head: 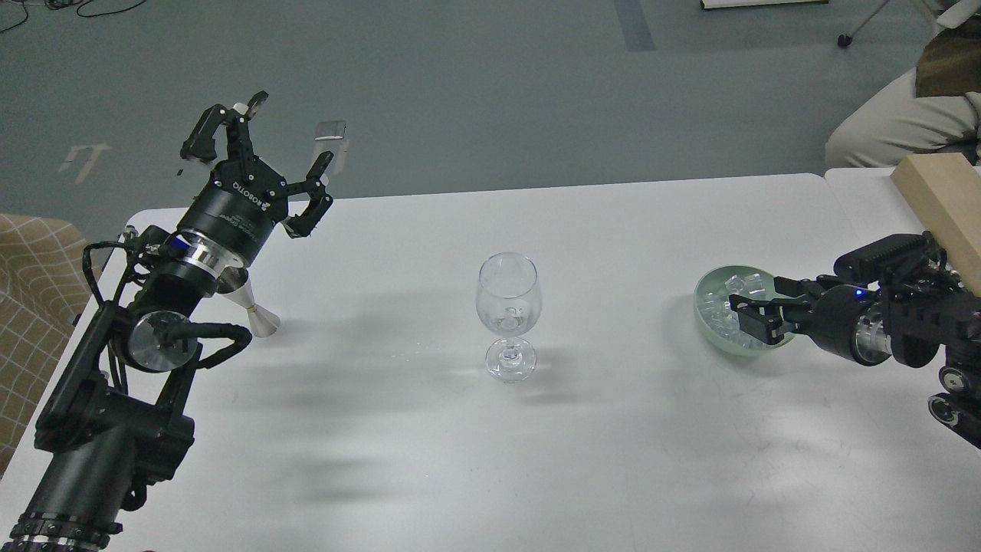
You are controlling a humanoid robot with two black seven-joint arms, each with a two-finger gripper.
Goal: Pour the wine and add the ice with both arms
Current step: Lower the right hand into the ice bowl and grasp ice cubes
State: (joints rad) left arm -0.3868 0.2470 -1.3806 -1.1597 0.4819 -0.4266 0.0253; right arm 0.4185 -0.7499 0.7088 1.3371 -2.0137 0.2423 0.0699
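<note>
A clear wine glass [508,307] stands upright at the middle of the white table [613,230]. A trace of clear wine [509,320] lies at the bottom of its bowl, barely visible. A pale green bowl [703,313] at the right holds the ice [724,300], a heap of small clear cubes. My right gripper [762,310] reaches in from the right and sits low over the bowl, its fingers spread among the cubes; I cannot tell whether it touches one. My left gripper [264,157] is open and empty, raised high above the table's far left corner.
A small silver measuring cup [257,313] stands upright beside my left arm. A wooden box [939,201] sits on a second table at the far right. A seated person [889,123] is beyond it. A checked chair [31,291] stands at the left.
</note>
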